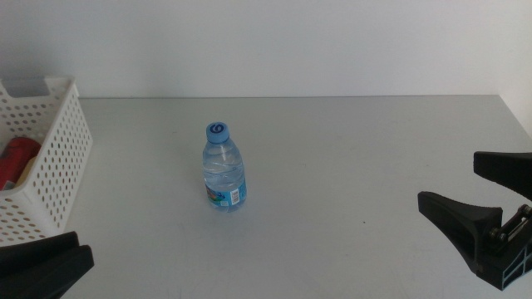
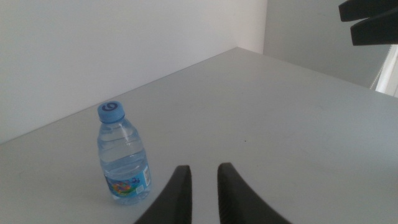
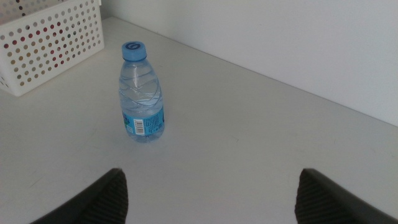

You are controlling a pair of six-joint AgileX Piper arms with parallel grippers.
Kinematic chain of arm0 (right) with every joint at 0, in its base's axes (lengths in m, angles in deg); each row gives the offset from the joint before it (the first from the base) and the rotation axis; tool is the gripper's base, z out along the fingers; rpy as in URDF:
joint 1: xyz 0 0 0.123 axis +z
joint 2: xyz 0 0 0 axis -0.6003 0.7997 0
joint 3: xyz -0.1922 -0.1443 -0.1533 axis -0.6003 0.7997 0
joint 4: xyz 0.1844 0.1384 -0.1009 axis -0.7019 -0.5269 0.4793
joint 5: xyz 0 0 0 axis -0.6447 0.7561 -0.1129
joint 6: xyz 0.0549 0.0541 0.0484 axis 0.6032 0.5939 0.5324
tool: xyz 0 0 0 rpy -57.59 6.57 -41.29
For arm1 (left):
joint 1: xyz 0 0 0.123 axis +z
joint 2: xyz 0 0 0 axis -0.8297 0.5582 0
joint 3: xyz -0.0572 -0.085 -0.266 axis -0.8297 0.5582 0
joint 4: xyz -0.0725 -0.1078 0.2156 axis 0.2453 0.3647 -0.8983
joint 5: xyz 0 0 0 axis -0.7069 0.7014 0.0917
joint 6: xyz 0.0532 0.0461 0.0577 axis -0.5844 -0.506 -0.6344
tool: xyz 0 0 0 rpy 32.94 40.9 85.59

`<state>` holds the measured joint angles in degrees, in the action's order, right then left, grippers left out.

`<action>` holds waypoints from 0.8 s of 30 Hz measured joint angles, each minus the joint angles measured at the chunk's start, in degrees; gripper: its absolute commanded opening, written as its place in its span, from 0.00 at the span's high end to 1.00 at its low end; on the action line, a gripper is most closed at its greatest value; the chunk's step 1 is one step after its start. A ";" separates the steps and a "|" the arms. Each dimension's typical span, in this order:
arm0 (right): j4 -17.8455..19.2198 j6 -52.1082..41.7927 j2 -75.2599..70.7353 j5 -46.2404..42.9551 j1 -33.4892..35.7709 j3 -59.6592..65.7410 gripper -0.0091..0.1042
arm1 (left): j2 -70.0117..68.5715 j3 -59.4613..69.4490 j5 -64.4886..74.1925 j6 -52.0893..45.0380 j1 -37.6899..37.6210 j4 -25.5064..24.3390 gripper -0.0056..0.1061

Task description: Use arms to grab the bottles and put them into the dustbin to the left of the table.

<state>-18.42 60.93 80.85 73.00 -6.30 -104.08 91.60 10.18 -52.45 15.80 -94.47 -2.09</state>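
Water bottle (image 1: 224, 169), clear with a blue cap, stands upright on the light grey table (image 1: 349, 158), out in the open and touched by nothing. It is the landmark for all else. Well off to one side of the bottle sits the white perforated dustbin (image 1: 51, 166), at the table's left end; a red can (image 1: 17, 158) lies inside it, partly hidden by the wall.

On the bottle's other side, well apart from it, the right gripper (image 1: 480, 191) hovers high near the table's right end with its two dark jaws spread wide, nothing between them. Its wrist view shows the bottle ahead in the gap between the jaws, with the dustbin beyond it.

Nearer the front edge than the bottle, below the dustbin, the left gripper (image 2: 204, 190) waits; its jaws stand close together with a narrow slit between, gripping nothing.
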 measured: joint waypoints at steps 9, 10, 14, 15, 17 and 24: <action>0.00 -0.04 0.00 0.05 0.00 0.00 0.29 | 0.00 1.31 -0.26 0.00 8.75 -2.93 0.79; -0.05 -0.04 0.00 0.05 0.00 0.00 0.29 | 0.00 1.58 -0.34 0.00 9.97 -2.76 0.79; -0.05 -0.04 0.00 0.07 0.00 0.00 0.29 | 0.00 2.31 -0.94 0.00 13.41 -1.73 0.79; -0.05 -0.04 0.00 0.07 0.00 0.00 0.29 | 0.08 2.31 -0.94 0.00 13.54 -1.51 0.79; -0.05 -0.04 0.00 0.07 0.00 0.00 0.29 | 0.34 2.31 -1.14 0.00 13.73 -1.28 0.79; -0.05 -0.04 -0.08 0.12 0.00 0.00 0.29 | 1.74 2.31 -1.26 0.00 13.78 -0.78 0.79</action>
<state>-18.47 60.89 80.77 73.11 -6.30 -104.08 93.34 12.49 -53.71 15.80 -80.69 -2.87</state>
